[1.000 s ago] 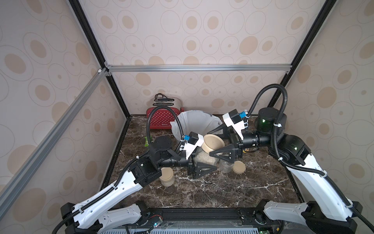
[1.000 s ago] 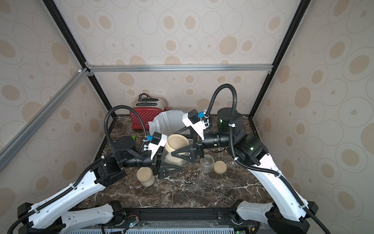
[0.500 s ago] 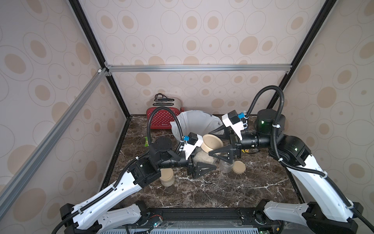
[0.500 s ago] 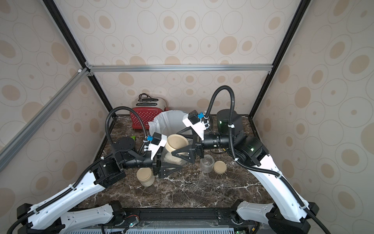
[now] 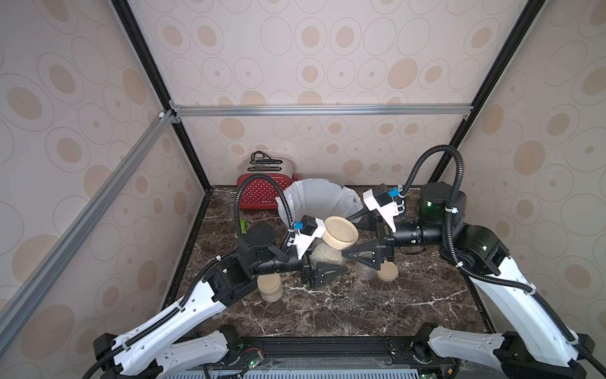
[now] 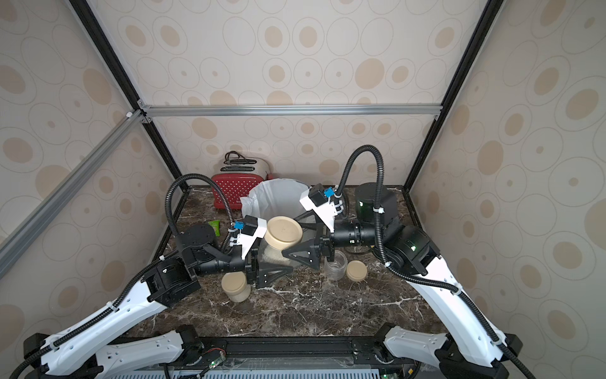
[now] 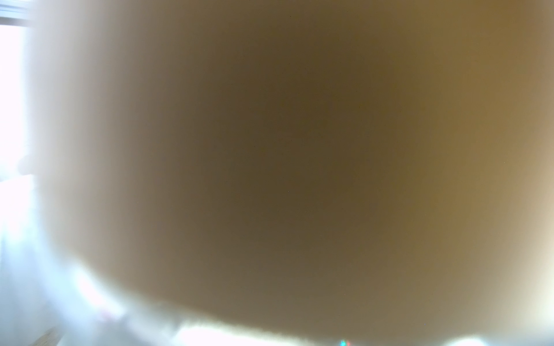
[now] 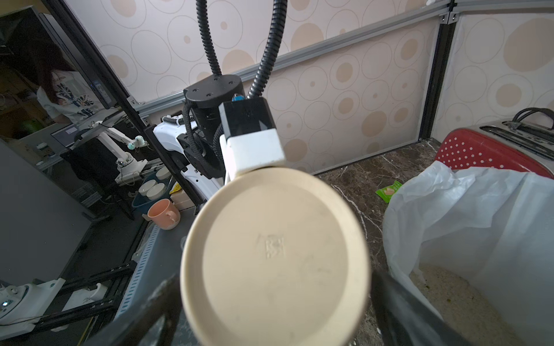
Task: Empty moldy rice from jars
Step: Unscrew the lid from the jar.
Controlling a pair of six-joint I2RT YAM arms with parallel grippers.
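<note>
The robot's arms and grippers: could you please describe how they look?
The left arm and right arm have white shells, black joints and black ribbed cables. The left gripper and right gripper have black triangular jaws under white-and-black camera mounts with blue plugs.

No readable text; toaster (image 5: 262,193) label blurred.

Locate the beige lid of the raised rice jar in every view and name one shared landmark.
Top view: lid on the raised jar, centre, before the white-lined bin.
Top view: lid, centre, before the bin.
Left wrist: only a beige blur; cannot tell.
Right wrist: lid, large in the foreground, beside the bin.
Shared landmark: red toaster, in all but the left wrist.
</note>
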